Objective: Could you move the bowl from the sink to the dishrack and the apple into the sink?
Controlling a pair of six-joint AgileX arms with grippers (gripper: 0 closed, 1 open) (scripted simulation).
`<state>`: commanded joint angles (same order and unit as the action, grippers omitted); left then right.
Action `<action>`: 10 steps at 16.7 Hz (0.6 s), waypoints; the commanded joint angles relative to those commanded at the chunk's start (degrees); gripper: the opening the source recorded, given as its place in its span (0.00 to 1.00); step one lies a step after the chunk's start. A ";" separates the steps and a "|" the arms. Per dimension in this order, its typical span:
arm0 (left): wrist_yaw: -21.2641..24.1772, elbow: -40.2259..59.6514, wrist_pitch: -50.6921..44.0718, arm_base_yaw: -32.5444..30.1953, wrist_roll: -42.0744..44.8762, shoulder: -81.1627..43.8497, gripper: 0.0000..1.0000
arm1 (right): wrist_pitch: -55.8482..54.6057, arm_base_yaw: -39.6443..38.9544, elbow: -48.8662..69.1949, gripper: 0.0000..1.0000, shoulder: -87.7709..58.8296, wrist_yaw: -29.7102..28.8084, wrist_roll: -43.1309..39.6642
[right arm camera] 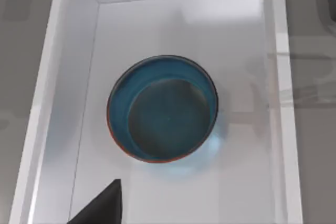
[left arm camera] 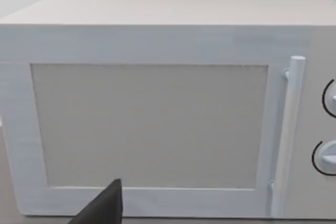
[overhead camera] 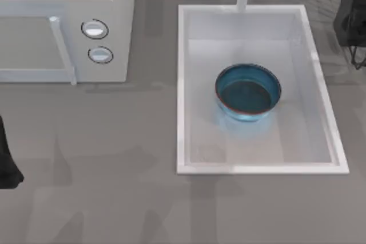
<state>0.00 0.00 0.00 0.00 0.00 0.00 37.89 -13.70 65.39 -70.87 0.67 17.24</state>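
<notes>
1. Grey desk [overhead camera: 114, 170] is carrying a white microwave [overhead camera: 63, 27] at left.
2. White sink [overhead camera: 182, 84] is holding the blue bowl [overhead camera: 248, 92] — upright, near its middle.
3. Both hands' states — empty.

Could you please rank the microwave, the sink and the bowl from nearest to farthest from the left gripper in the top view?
From the left gripper, at the table's left edge:
1. microwave, upper left.
2. sink, right of centre.
3. bowl, inside the sink.
</notes>
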 joint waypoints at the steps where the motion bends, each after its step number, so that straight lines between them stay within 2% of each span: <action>1: 0.00 0.00 0.00 0.00 0.00 0.00 1.00 | 3.26 -1.28 5.52 1.00 -6.45 -0.06 1.39; 10: 0.00 0.00 0.00 0.00 0.00 0.00 1.00 | 26.44 -11.50 54.70 1.00 -59.38 -3.10 10.68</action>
<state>0.00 0.00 0.00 0.00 0.00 0.00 64.33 -25.20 120.09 -130.25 -2.43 27.92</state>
